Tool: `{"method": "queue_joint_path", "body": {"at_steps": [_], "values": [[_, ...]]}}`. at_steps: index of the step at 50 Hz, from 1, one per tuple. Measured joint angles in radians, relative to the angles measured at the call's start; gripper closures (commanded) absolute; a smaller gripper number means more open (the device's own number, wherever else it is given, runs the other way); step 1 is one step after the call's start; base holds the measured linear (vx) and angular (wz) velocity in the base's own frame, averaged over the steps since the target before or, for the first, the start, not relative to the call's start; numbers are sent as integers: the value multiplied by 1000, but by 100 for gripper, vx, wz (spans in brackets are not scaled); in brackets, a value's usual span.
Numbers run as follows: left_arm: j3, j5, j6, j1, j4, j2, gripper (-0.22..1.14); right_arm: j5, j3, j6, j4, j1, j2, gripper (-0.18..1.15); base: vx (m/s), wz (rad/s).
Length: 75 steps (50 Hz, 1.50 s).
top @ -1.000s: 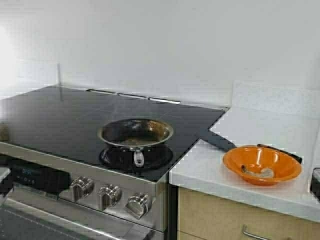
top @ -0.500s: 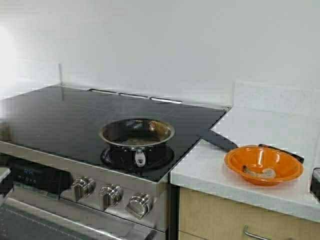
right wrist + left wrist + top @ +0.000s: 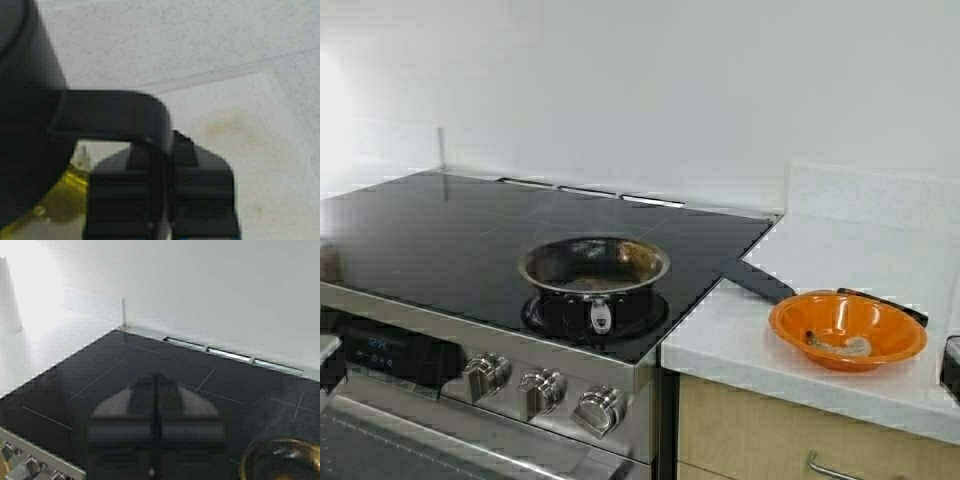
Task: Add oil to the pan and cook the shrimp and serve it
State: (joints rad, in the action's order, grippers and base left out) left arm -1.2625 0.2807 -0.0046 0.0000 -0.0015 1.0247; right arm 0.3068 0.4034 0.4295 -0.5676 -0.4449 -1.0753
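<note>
The pan stands on the front burner of the black cooktop, its dark inside bare and its stub handle toward me. The shrimp, pale lumps, lie in an orange bowl on the counter to the right. My right gripper is shut on the black handle of the glass jug; its black lid and the yellow oil show beside the fingers, over the white counter. Over the cooktop hangs my left gripper, shut and holding nothing, with the pan's rim close by.
A black spatula lies on the counter behind the orange bowl. Stove knobs line the front panel. A white wall backs the cooktop, and white counter runs to the right.
The whole scene sits a few pixels further right than a second ago, so the robot has moved slightly. Nothing on the stove or counter has shifted.
</note>
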Motion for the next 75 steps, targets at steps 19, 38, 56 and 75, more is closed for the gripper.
{"method": "queue_joint_path", "body": {"at_steps": [19, 38, 56, 75], "values": [[-2, -2, 0, 0, 0, 11, 89, -9, 40, -2, 11, 0, -32, 73, 0, 0], [-2, -2, 0, 0, 0, 12, 89, -26, 48, -18, 9, -15, -44, 4, 0, 0], [-3, -2, -2, 2, 0, 12, 89, -72, 18, -20, 6, -17, -44, 4, 0, 0], [-23, -21, -2, 0, 0, 32, 89, -77, -104, -21, 5, -8, 37, 4, 0, 0]]}}
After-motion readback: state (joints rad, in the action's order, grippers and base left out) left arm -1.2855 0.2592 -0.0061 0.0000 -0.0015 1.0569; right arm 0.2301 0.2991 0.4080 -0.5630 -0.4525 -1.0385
